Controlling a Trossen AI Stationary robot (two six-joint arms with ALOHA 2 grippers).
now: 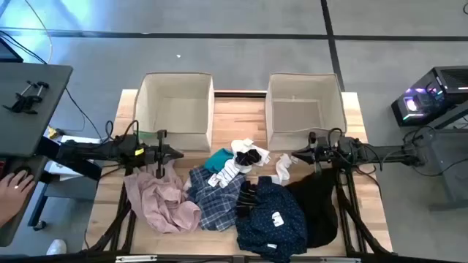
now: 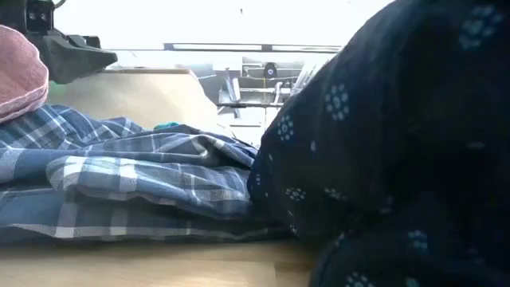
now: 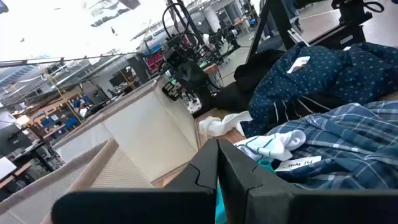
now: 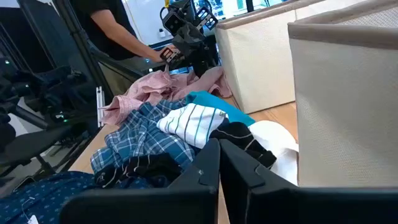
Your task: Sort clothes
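Observation:
The clothes lie in a heap on the near half of the table: a pale pink shirt (image 1: 161, 203), a blue plaid shirt (image 1: 216, 199), a navy dotted shirt (image 1: 274, 219) with a white label, and a black garment (image 1: 320, 204). A teal piece (image 1: 218, 158) and white and black socks (image 1: 247, 155) lie at the heap's far edge. My left gripper (image 1: 179, 155) hovers shut over the pink shirt's far edge, pointing toward the socks. My right gripper (image 1: 285, 158) hovers shut beside a white sock (image 1: 282, 170), facing the left one. Both wrist views show closed fingertips, left (image 3: 217, 146) and right (image 4: 219, 146).
Two beige fabric boxes stand open at the far side, one left (image 1: 175, 109) and one right (image 1: 303, 109), with bare wood (image 1: 240, 117) between them. A person's hand (image 1: 14, 183) rests at a desk off the table's left. A computer (image 1: 431, 95) stands off the right.

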